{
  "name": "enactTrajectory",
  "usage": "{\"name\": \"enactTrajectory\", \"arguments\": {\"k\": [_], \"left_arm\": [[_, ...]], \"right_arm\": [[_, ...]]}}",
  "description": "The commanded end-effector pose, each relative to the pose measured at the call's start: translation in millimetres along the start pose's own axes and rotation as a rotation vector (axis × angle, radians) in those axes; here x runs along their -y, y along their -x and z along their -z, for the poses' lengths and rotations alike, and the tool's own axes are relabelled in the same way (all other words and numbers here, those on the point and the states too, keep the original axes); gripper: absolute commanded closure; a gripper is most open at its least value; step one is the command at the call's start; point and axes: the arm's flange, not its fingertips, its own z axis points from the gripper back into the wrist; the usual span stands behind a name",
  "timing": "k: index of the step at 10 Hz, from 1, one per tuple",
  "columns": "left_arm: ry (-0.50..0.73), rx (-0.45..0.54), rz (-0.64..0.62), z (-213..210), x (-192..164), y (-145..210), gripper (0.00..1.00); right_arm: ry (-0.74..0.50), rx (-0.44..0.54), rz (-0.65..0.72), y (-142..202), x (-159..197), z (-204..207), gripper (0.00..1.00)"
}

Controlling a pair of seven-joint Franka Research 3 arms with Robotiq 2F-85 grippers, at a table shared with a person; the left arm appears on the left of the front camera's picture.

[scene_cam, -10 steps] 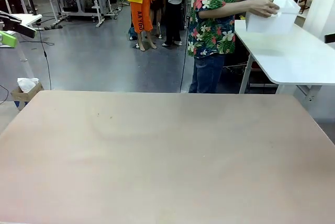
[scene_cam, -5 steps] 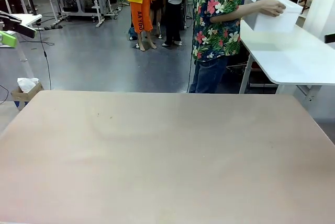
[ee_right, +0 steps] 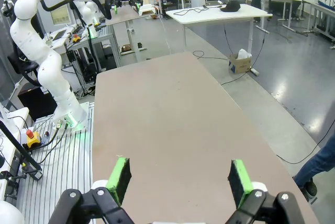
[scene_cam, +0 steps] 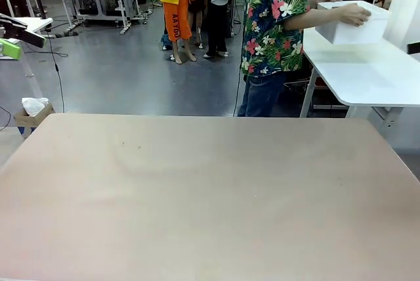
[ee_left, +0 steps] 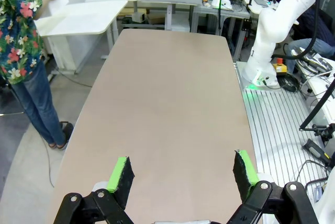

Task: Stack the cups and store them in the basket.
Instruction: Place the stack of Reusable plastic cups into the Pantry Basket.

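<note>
Basket (scene_cam: 351,23) is being gripped by the person's hand (scene_cam: 355,13) over a side tabletop (scene_cam: 367,74), its contents seemingly hidden. I'm seeing both my left hand (ee_left: 180,174) and right hand (ee_right: 178,179) hanging with fingers apart.

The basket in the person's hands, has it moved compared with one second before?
Yes. The basket has gone right and a little down, farther over the white side table, held in the person's hand.

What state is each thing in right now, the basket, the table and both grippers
basket: held up in the person's hands, above the white side table, not on the work table.
work table: bare top, nothing set on it yet.
left gripper: open, jaws wide apart, holding nothing, above the work table.
right gripper: open, jaws wide apart, holding nothing, above the work table.
</note>
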Motion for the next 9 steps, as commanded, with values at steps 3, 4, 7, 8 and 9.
{"name": "enactTrajectory", "arguments": {"k": [3, 4, 7, 8, 9], "left_arm": [[0.004, 0.004, -0.011, -0.6, 1.5, -4.0, 0.0], [0.004, 0.004, -0.011, -0.6, 1.5, -4.0, 0.0], [0.004, 0.004, -0.011, -0.6, 1.5, -4.0, 0.0], [0.004, 0.004, -0.011, -0.6, 1.5, -4.0, 0.0], [0.004, 0.004, -0.011, -0.6, 1.5, -4.0, 0.0]], "right_arm": [[0.0, 0.022, 0.008, -4.5, -0.4, -0.5, 0.0], [0.0, 0.022, 0.008, -4.5, -0.4, -0.5, 0.0], [0.0, 0.022, 0.008, -4.5, -0.4, -0.5, 0.0], [0.0, 0.022, 0.008, -4.5, -0.4, -0.5, 0.0], [0.0, 0.022, 0.008, -4.5, -0.4, -0.5, 0.0]]}}
